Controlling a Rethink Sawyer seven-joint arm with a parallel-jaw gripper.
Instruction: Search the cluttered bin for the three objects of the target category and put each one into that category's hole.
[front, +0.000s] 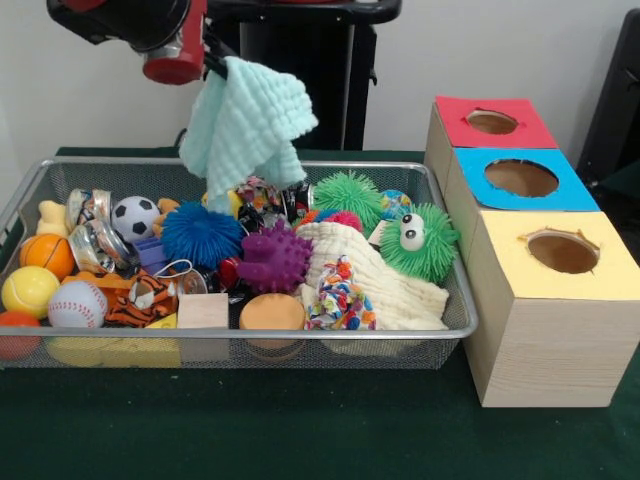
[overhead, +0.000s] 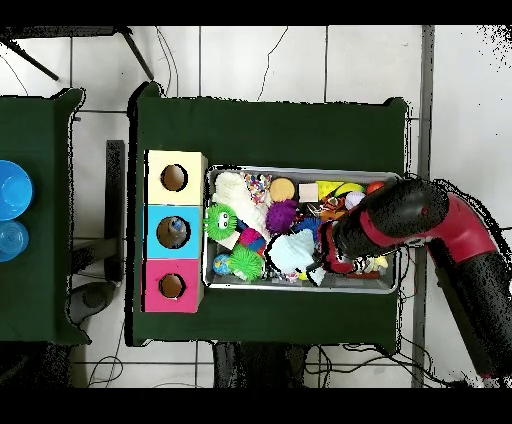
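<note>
Bulky red-and-black arm (overhead: 420, 225)

A pale plain wall (front: 520, 50) stands behind the dark green worktop (front: 300, 430), which rests on a floor of light tiles (overhead: 260, 60) with dark seams, a second green-covered table (overhead: 30, 130) just beside it

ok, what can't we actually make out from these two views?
- Claw: front view, the hanging light blue cloth covers its tips; overhead view, the arm covers it. Open or shut: cannot tell.
- Bin contents under the arm: hidden in the overhead view.
- Inside the red hole and yellow hole: too dark to see contents.
- Small items behind the purple spiky ball: too cluttered to identify.
</note>
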